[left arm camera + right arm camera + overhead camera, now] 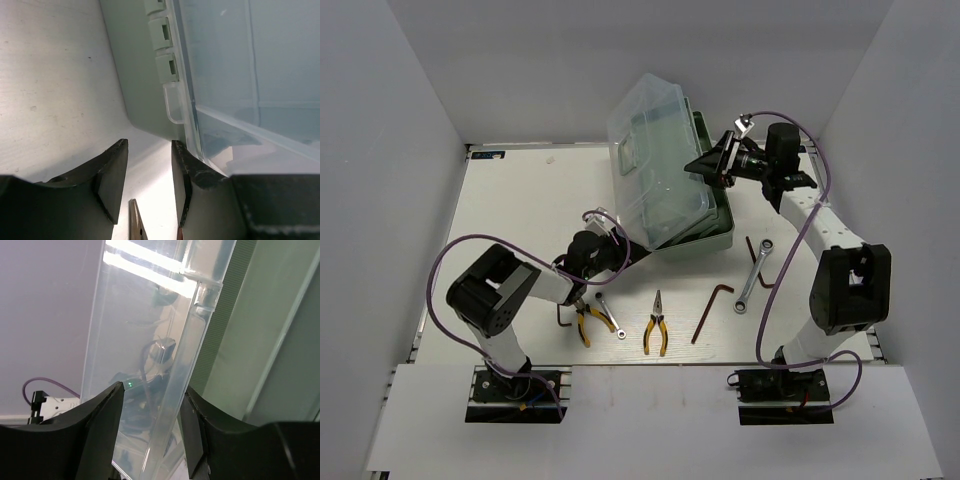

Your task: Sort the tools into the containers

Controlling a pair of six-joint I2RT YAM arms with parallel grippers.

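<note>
- Near the front edge of the tabletop (520, 220), all seven tools lie loose, none in the toolbox yet.
- Two yellow-handled pliers (592, 322) (656, 325) lie left of centre. A small silver wrench (611, 316) lies between them, just beside the left pair.
- Bigger wrench (755, 277) is toward the right edge. Dark L-shaped hex keys: (712, 312) centre-right, (562, 316) far left of the row, (751, 250) just beside the big wrench.
- Toolbox base (720, 235) is pale green and sits mid-tabletop toward the back edge. Clear lid (655, 150) is tilted up.
- Left pincer (149, 155) is spread and empty, low beside the base's near-left corner, with a plier tip (136, 220) just below it.
- Right pincer (150, 395) straddles the lid rim (172, 405); I cannot tell whether it is pinching it.
- Handling guess: all steel, stiff, nothing fragile. Pliers are the heaviest; grab across both rubber handles for grip.
- Wrenches are flat and slick, so pinch mid-shank. Hex keys are thin and light and could roll, so take the long leg.
- Lid is light, thin plastic and could flex or drop if let go.
</note>
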